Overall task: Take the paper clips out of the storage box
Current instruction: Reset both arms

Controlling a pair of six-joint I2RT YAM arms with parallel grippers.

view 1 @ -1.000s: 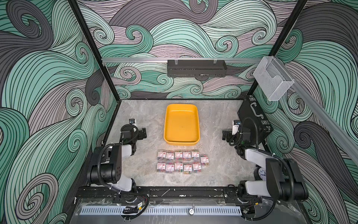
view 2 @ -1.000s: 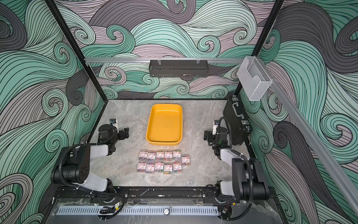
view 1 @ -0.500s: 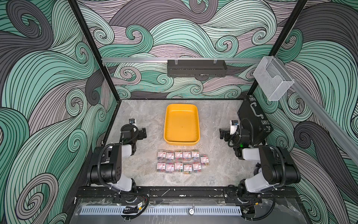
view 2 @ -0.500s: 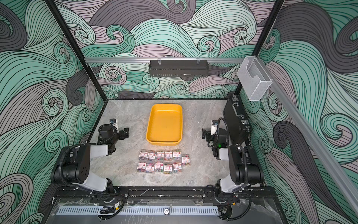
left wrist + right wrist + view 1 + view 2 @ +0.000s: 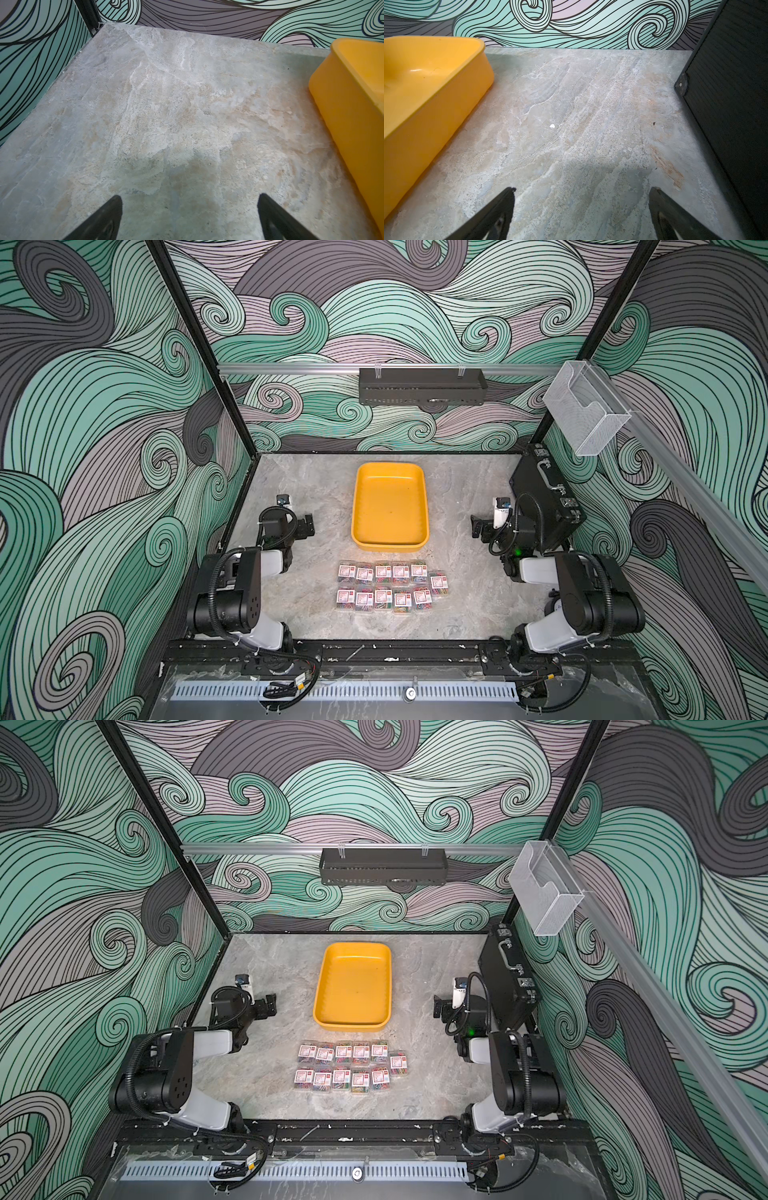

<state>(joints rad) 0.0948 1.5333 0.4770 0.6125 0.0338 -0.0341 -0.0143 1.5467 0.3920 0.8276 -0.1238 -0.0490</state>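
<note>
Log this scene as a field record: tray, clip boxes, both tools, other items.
storage box: yellow, empty, mid-table
paper clips: eleven boxes, two rows on the table, just outside the storage box's near end
left tool: open, empty, left of storage box
right tool: open, empty, right of storage box
other: black briefcase by right wall; clear bin on right rail

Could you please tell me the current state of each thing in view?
storage box: empty, upright on the table.
paper clips: out of the box, in two rows on the table.
left gripper: open, empty.
right gripper: open, empty.
black briefcase: shut, standing on edge.
clear wall bin: looks empty.
</note>
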